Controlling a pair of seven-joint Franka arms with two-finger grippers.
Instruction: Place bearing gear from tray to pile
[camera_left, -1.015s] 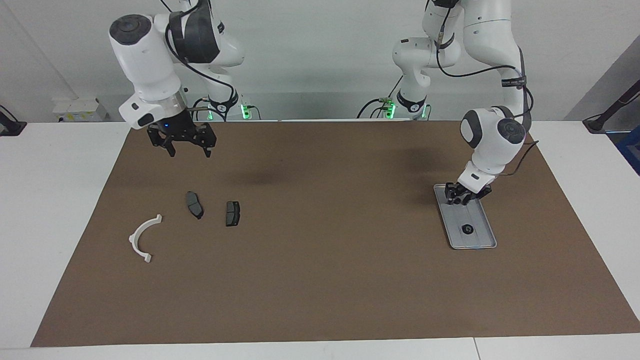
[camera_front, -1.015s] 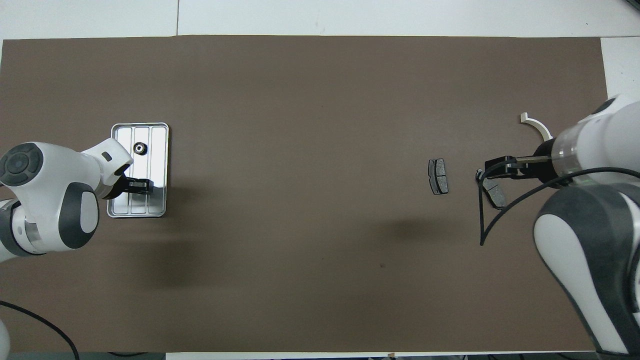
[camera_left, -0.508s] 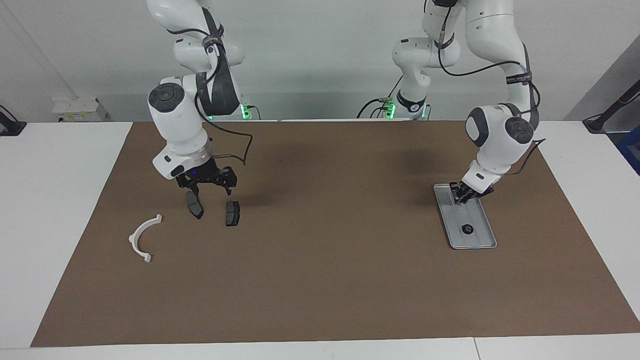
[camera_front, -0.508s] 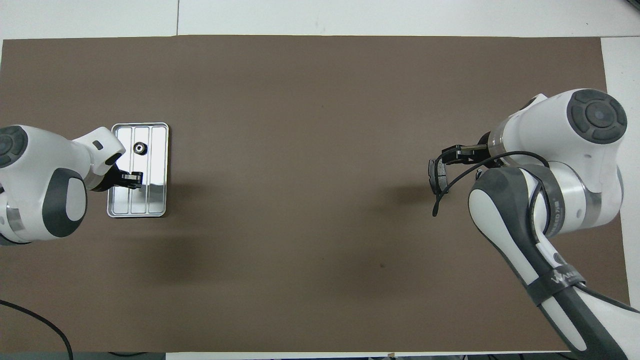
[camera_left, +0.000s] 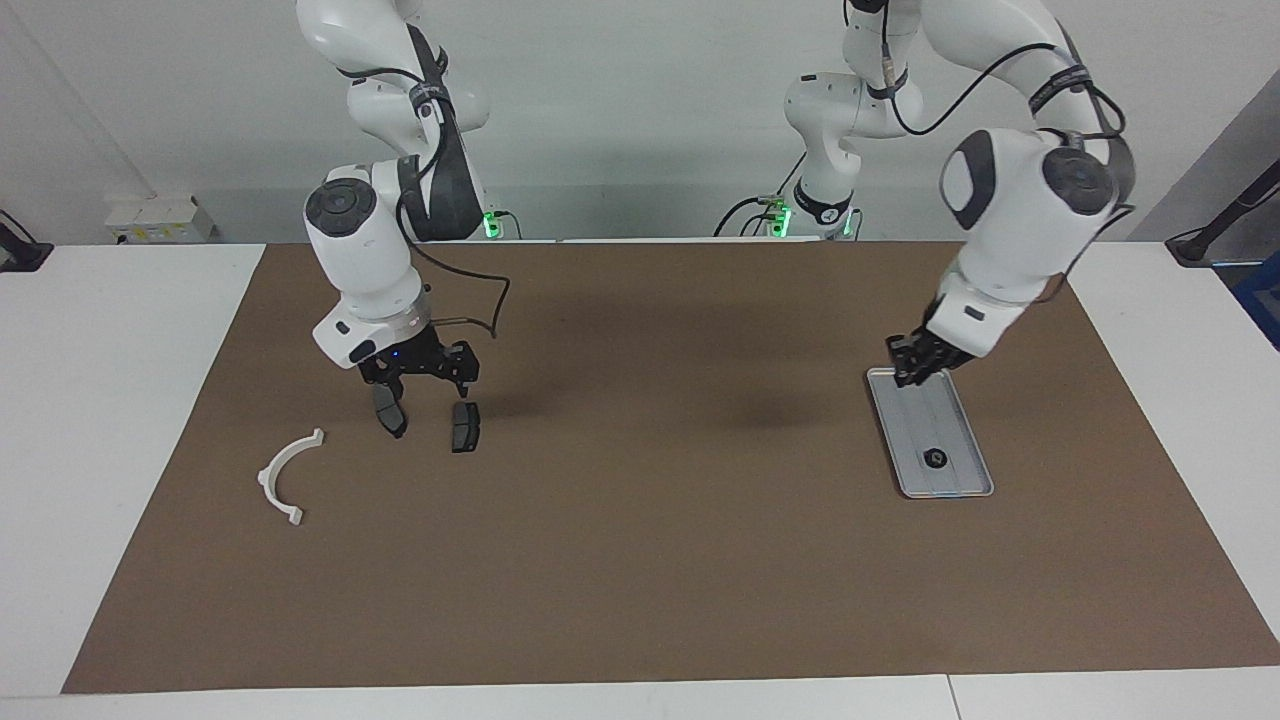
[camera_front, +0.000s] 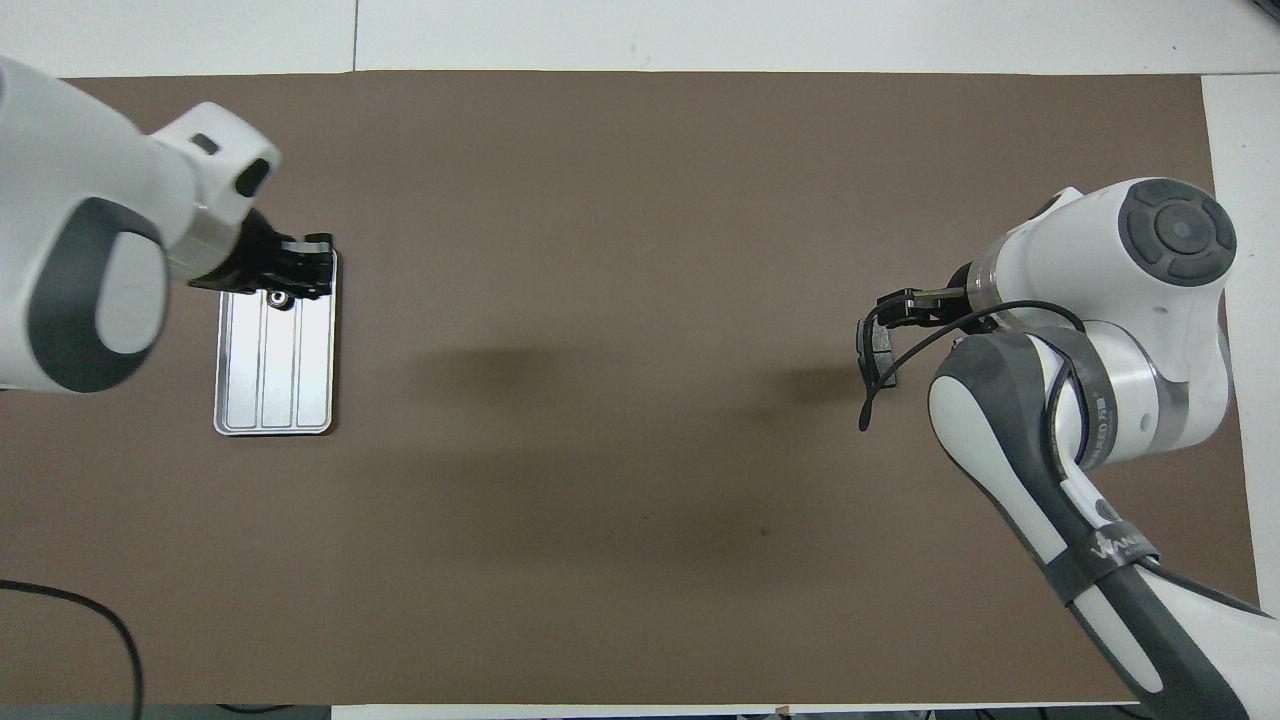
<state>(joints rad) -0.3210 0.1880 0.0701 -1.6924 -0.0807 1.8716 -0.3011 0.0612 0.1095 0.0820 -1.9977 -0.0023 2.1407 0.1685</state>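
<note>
The left pincer (camera_left: 912, 372) hung closed on something small over the tray (camera_left: 955, 478), the bearing gear (camera_left: 935, 459) lying in it below. The right pincer (camera_left: 420, 383) waited wide open over the pile's brake pads (camera_left: 465, 427).

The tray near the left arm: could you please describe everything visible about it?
The tray is a flat, rectangular, silver metal piece with rounded corners, a raised rim and lengthwise ridges. It lies flat on the brown mat toward the left arm's end. A small dark bearing gear sits inside it.
</note>
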